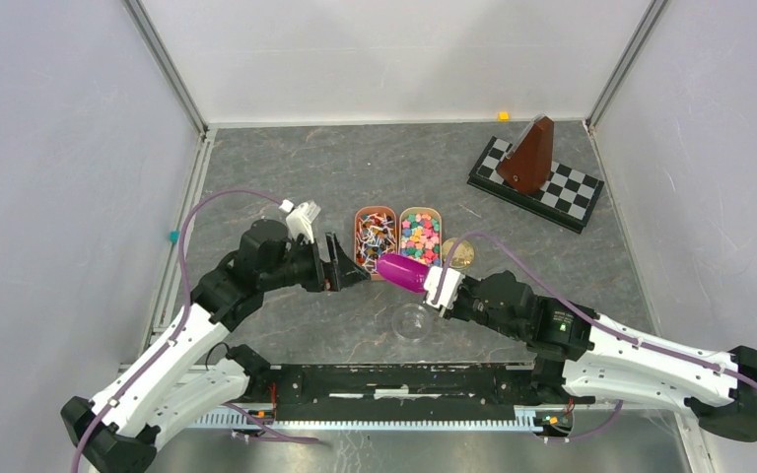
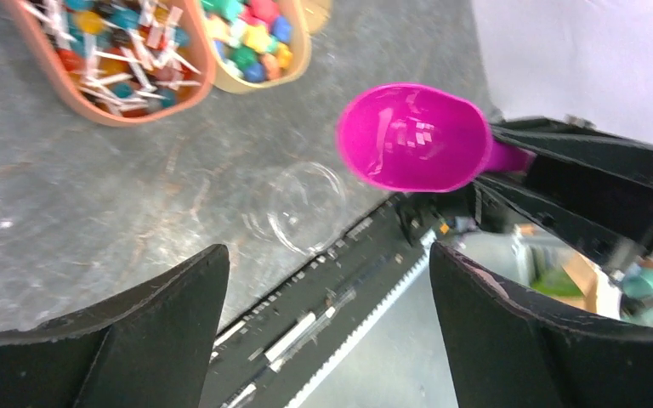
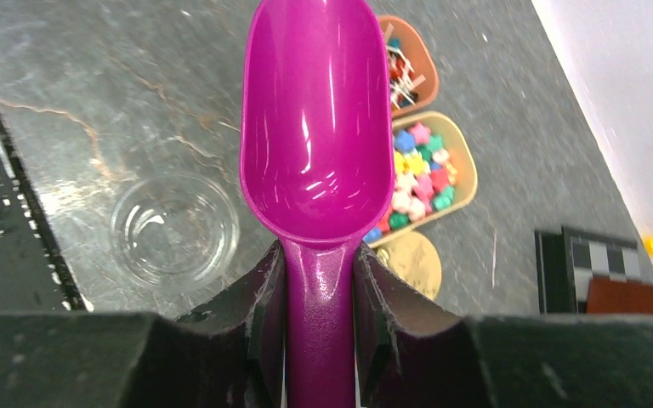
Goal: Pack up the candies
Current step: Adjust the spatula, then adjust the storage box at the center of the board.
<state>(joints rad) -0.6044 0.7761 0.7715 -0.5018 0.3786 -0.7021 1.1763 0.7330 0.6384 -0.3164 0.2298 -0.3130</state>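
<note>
Your right pincer [image 3: 319,285] is clamping the handle of the magenta scoop [image 3: 319,127]. Both fingers are pressing on the neck just behind the bowl, which is sticking straight out past the fingertips. Your left pincer [image 2: 327,255] is hanging wide open with nothing between its fingers [image 2: 161,323]. The scoop's bowl is sitting just beyond those tips, apart from both. The candies [image 3: 417,170] are lying in the tan tray [image 3: 468,174], ahead of the right pincer and to the right of the scoop's bowl. In the wrist view the bowl's rim is overlapping the tray's near edge, and I can't tell whether they're touching. The orange-brown tray [image 1: 376,208] of wrapped sweets [image 1: 376,235] is sitting just beside the tan one, further ahead of the right pincer and close in front of the left one. The clear cup [image 3: 174,229] is standing on the table [image 1: 286,168] left of the right pincer's fingers and near the black rail [image 1: 404,379] at the near edge, so that side is tight. A gold disc [image 3: 412,263] is lying to the right of those fingers, right up against the tan tray. Bare table is running beyond both trays to the far wall. The checkerboard [image 1: 567,197] carrying the brown wedge [image 1: 530,156] is sitting well off to the right pincer's far right.
</note>
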